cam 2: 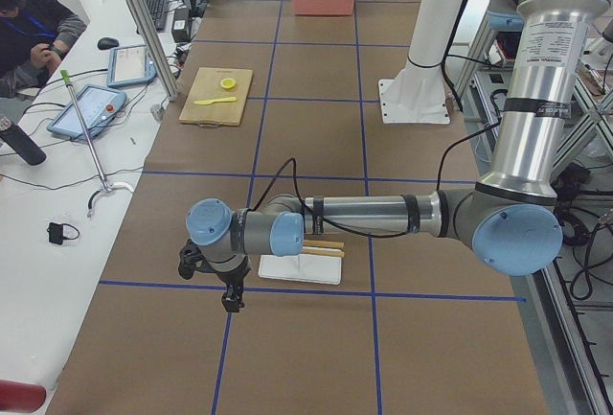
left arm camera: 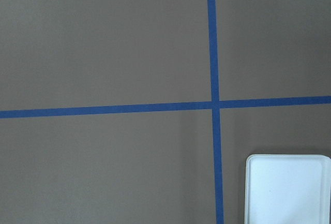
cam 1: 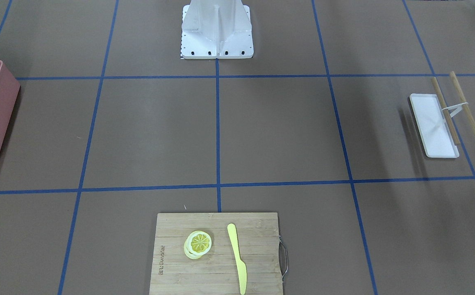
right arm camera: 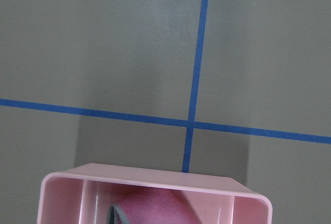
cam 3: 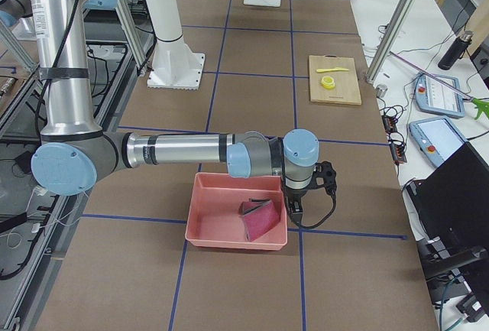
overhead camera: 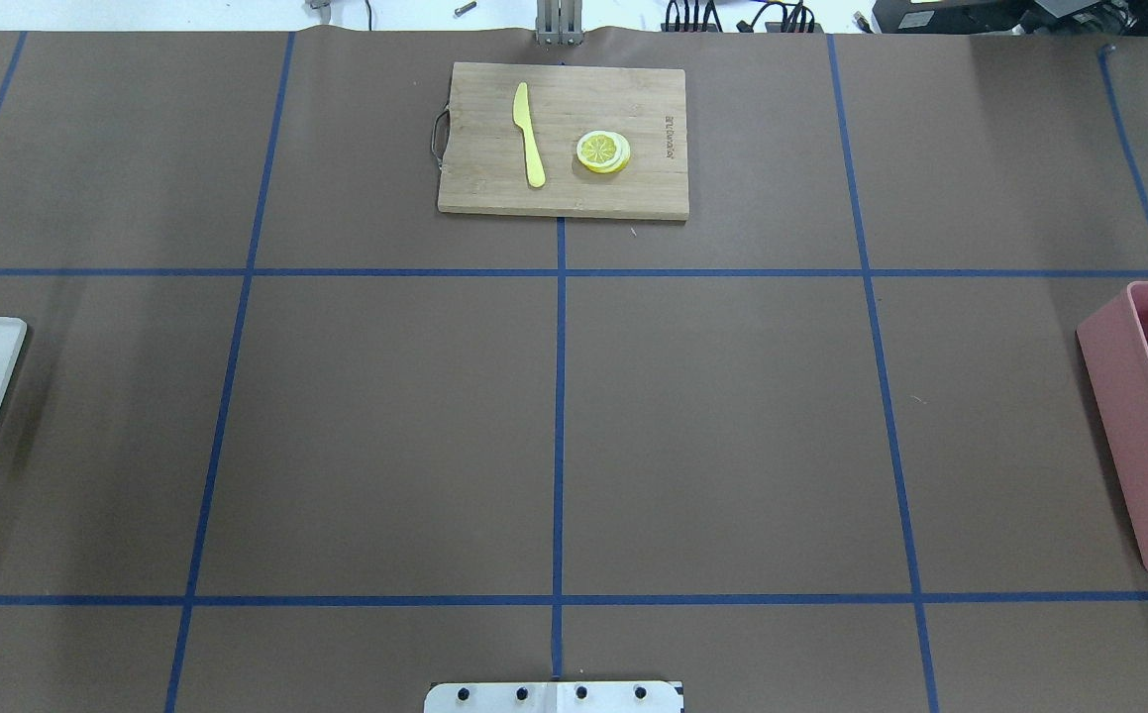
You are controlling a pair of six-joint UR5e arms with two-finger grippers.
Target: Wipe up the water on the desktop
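The desktop [overhead camera: 712,426] is a flat matte brown surface crossed by thin blue tape lines; no wet patch shows on it in any view. A pink cloth [cam 3: 260,220] lies in a pink bin [cam 3: 229,216] at the robot's right end; it also shows in the right wrist view [right arm camera: 155,206]. My right gripper [cam 3: 294,210] hangs at the bin's outer rim, near the cloth; I cannot tell if it is open or shut. My left gripper [cam 2: 230,298] hangs over the desktop beside a white tray [cam 2: 300,268]; I cannot tell its state either.
The white tray [cam 1: 434,127] has two wooden sticks [cam 1: 464,104] along one long side. A bamboo cutting board [overhead camera: 564,139] at the far middle carries a yellow knife [overhead camera: 529,134] and lemon slices [overhead camera: 603,152]. The robot's base [cam 1: 217,32] stands at the near middle edge.
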